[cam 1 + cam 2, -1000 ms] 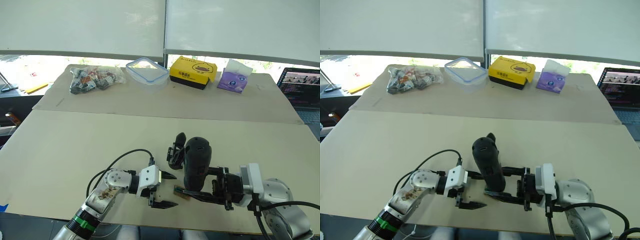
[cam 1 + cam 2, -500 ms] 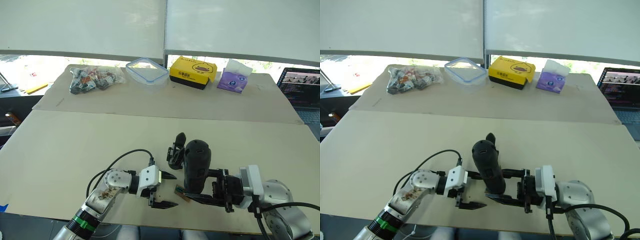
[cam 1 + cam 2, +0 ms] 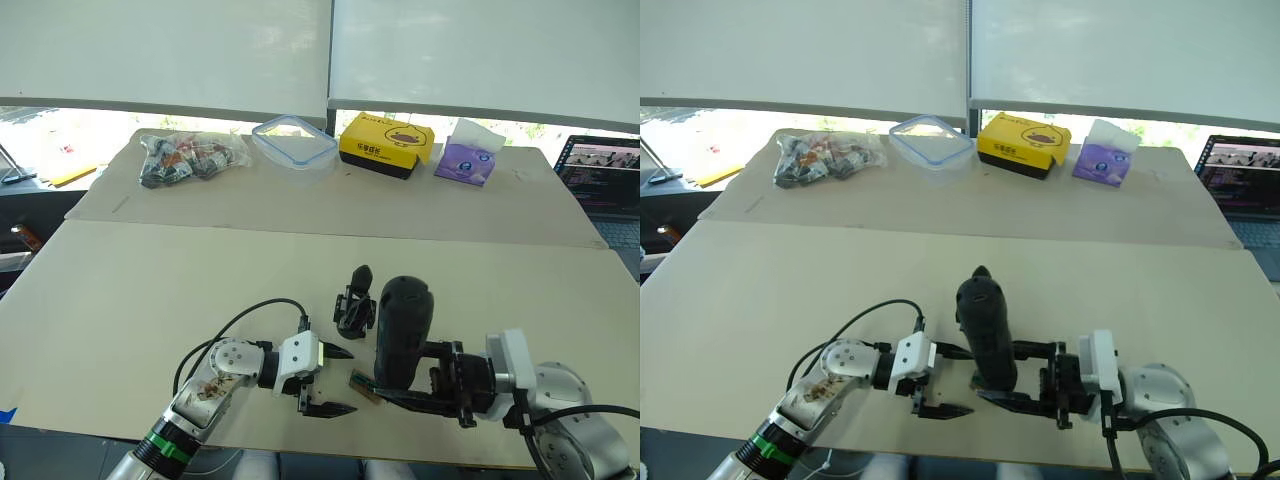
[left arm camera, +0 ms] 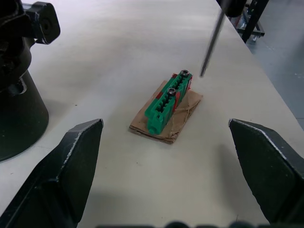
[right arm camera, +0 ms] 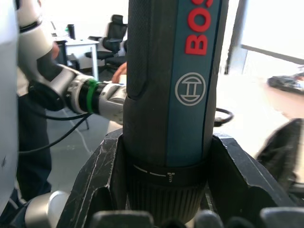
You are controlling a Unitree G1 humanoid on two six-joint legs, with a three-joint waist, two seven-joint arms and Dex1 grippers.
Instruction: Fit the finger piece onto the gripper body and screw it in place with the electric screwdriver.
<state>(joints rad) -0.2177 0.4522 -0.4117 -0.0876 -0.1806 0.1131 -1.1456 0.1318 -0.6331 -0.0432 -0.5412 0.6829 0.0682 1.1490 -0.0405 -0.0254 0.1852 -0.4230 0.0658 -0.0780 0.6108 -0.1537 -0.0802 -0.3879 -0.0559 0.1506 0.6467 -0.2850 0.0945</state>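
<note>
Spanning the foreground, the beige table [image 3: 150,290] carries the work area. Right gripper [image 3: 1025,375] is clenched around the electric screwdriver [image 3: 400,325], which it holds nearly upright; in the left wrist view the thin metal bit [image 4: 211,42] hangs just above the screw heads at one end of the green screw holder [image 4: 168,102]. Left gripper [image 3: 325,380] rests beside that holder, fingers spread and grasping nothing. The gripper body [image 3: 353,303] stands on the table just beyond the holder, near the screwdriver. Whether the finger piece is already fitted cannot be told.

Step in hand, as judged: picking up a screw with the bit. The next move calls for lowering the bit squarely into a screw head, then carrying the screw across to the gripper body without tilting the tool.
</note>
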